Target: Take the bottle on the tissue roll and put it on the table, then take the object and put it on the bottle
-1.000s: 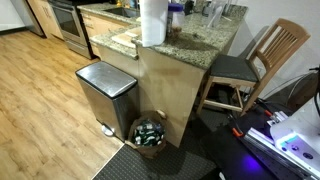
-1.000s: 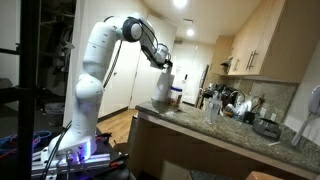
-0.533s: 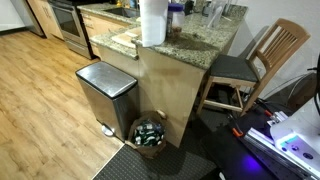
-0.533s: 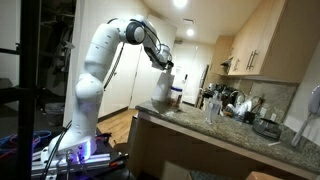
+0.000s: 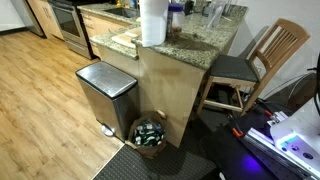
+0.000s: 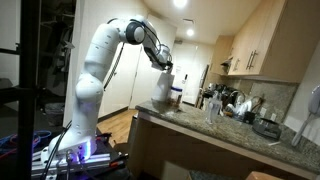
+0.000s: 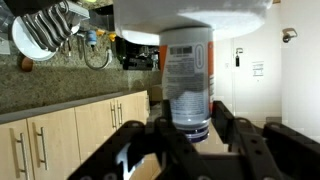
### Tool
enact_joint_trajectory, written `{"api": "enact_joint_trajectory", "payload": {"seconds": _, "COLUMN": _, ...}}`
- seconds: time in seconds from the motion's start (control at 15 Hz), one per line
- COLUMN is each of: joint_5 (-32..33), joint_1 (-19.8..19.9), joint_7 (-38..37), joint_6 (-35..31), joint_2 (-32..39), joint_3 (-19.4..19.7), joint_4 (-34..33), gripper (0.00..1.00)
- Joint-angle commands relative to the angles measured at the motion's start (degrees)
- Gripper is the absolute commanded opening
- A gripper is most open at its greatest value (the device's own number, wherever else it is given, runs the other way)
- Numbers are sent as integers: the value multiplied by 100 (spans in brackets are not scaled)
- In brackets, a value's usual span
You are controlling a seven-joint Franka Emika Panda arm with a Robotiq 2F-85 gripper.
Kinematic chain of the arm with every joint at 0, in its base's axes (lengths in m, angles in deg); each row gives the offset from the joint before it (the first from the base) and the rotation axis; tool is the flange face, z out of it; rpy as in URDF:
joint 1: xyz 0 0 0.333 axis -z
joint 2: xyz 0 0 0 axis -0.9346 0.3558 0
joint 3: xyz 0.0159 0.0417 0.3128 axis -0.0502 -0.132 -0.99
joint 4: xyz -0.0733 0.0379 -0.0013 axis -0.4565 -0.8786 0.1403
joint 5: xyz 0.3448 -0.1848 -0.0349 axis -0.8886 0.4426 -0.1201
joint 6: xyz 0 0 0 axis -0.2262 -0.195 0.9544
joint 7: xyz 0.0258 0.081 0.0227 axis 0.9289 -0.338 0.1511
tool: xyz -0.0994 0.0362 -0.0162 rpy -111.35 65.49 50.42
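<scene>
In the wrist view, which stands upside down, the clear bottle point(image 7: 187, 80) with a printed label stands on the flat white top of the tissue roll point(image 7: 190, 12). My gripper point(image 7: 190, 108) straddles the bottle, and its dark fingers point(image 7: 222, 115) are closing in on both sides. In an exterior view the gripper point(image 6: 165, 68) hangs just over the tissue roll point(image 6: 162, 88) at the near end of the table point(image 6: 200, 130). Another exterior view shows the tissue roll point(image 5: 152, 22) on the table point(image 5: 185, 45), with its top cut off by the frame. I cannot tell which small item is the object.
Glasses and bottles point(image 6: 215, 100) crowd the counter behind the roll. A steel pedal bin point(image 5: 105, 95) and a basket of bottles point(image 5: 150, 133) stand on the floor against the counter's side. A wooden chair point(image 5: 265, 60) stands at its far end.
The arm settled a little toward the top of the roll a second ago and is still moving slowly while the gripper closes. Nothing else has moved.
</scene>
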Motion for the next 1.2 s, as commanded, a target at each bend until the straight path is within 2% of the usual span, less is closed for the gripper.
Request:
{"api": "enact_joint_trajectory", "payload": {"seconds": 0.0, "joint_5": -25, "joint_1": 7, "joint_7": -110, "joint_6": -51, "joint_2": 6, "joint_3": -9, "joint_4": 74, "gripper": 10}}
{"api": "enact_joint_trajectory", "payload": {"seconds": 0.13, "joint_5": -26, "joint_1": 6, "joint_7": -161, "joint_6": -25, "joint_2": -22, "joint_3": -6, "joint_4": 97, "gripper": 0}}
{"api": "enact_joint_trajectory", "payload": {"seconds": 0.27, "joint_5": -163, "joint_1": 38, "joint_7": -85, "joint_6": -8, "joint_2": -135, "joint_3": 21, "joint_4": 221, "gripper": 0}}
{"api": "enact_joint_trajectory", "payload": {"seconds": 0.33, "joint_5": -229, "joint_1": 59, "joint_7": -93, "joint_6": 12, "joint_2": -199, "joint_3": 37, "joint_4": 271, "gripper": 25}}
{"api": "enact_joint_trajectory", "payload": {"seconds": 0.47, "joint_5": -379, "joint_1": 98, "joint_7": -154, "joint_6": 97, "joint_2": -321, "joint_3": 73, "joint_4": 349, "gripper": 28}}
{"api": "enact_joint_trajectory", "payload": {"seconds": 0.67, "joint_5": -557, "joint_1": 131, "joint_7": -320, "joint_6": 328, "joint_2": -469, "joint_3": 126, "joint_4": 419, "gripper": 49}}
{"api": "enact_joint_trajectory", "payload": {"seconds": 0.73, "joint_5": -419, "joint_1": 67, "joint_7": -173, "joint_6": 169, "joint_2": -181, "joint_3": 91, "joint_4": 141, "gripper": 58}}
{"api": "enact_joint_trajectory", "payload": {"seconds": 0.8, "joint_5": -438, "joint_1": 71, "joint_7": -178, "joint_6": 184, "joint_2": -208, "joint_3": 99, "joint_4": 146, "gripper": 40}}
{"api": "enact_joint_trajectory", "payload": {"seconds": 0.93, "joint_5": -438, "joint_1": 59, "joint_7": -178, "joint_6": 182, "joint_2": -198, "joint_3": 98, "joint_4": 145, "gripper": 55}}
{"api": "enact_joint_trajectory", "payload": {"seconds": 1.0, "joint_5": -438, "joint_1": 51, "joint_7": -178, "joint_6": 182, "joint_2": -189, "joint_3": 98, "joint_4": 145, "gripper": 58}}
{"api": "enact_joint_trajectory", "payload": {"seconds": 1.13, "joint_5": -438, "joint_1": 52, "joint_7": -178, "joint_6": 182, "joint_2": -188, "joint_3": 98, "joint_4": 145, "gripper": 58}}
